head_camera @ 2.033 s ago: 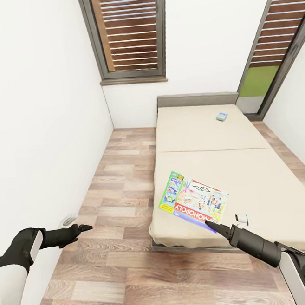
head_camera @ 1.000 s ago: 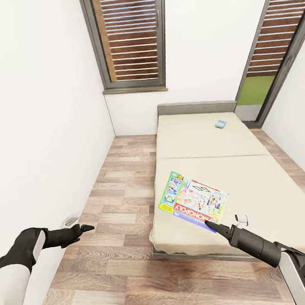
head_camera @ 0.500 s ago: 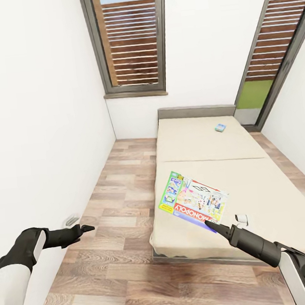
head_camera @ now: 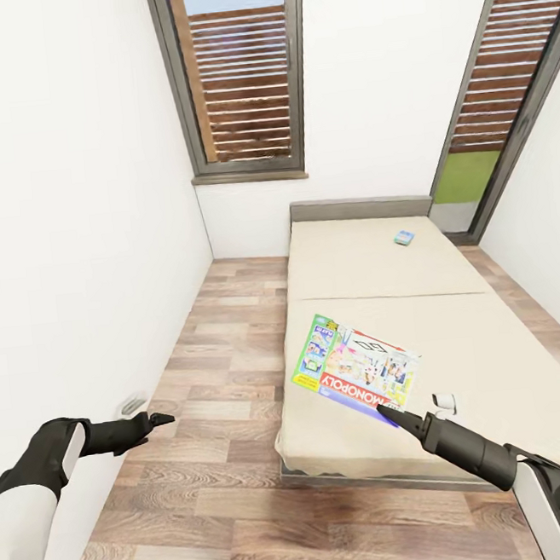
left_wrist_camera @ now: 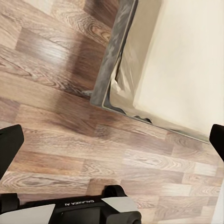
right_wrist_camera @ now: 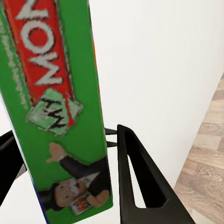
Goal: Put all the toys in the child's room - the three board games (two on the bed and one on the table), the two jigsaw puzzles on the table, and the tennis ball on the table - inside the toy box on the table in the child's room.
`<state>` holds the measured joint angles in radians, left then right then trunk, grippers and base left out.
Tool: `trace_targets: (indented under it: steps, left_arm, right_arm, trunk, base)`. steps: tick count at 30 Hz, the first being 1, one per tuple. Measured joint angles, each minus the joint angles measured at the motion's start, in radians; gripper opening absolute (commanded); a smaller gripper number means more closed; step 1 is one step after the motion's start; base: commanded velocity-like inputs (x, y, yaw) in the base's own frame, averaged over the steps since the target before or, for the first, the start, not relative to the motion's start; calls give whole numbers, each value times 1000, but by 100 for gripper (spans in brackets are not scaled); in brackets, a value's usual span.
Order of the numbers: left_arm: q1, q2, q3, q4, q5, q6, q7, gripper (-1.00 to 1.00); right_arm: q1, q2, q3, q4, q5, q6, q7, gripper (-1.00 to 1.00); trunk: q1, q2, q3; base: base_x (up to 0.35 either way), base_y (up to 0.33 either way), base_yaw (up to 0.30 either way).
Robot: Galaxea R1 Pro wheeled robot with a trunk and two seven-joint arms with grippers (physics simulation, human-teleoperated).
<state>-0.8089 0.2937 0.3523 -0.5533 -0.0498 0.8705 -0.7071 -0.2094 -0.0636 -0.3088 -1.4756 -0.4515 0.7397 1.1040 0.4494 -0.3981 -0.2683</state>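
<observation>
One game in hand: right gripper (head_camera: 394, 414) is clamped on the edge of the Monopoly board game (head_camera: 355, 366), lifted above the near end of the bed (head_camera: 493, 362). Left gripper (head_camera: 153, 420) hangs over the floor w/ fingers spread, nothing in it. Small blue board game (head_camera: 404, 236) lies near the headboard, well apart. Judging progress: early; nothing boxed yet, toy box & table yet to be reached.

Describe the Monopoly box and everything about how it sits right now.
The Monopoly box is a flat printed card box, white lid with a red MONOPOLY band and green edge. The right gripper is clamped on its near corner; the right wrist view shows its green side between the fingers. It is seen tilted over the bed; contact with the mattress is unclear.
</observation>
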Motion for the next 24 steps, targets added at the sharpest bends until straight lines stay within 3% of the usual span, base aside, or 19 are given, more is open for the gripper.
trace_targets:
  steps: [24]
  left_arm:
    - [0, 1, 0, 0, 2, 0, 24, 100]
  right_arm:
    - [0, 1, 1, 0, -2, -5, 3, -100]
  trunk:
    - [0, 0, 30]
  base:
    - [0, 0, 0]
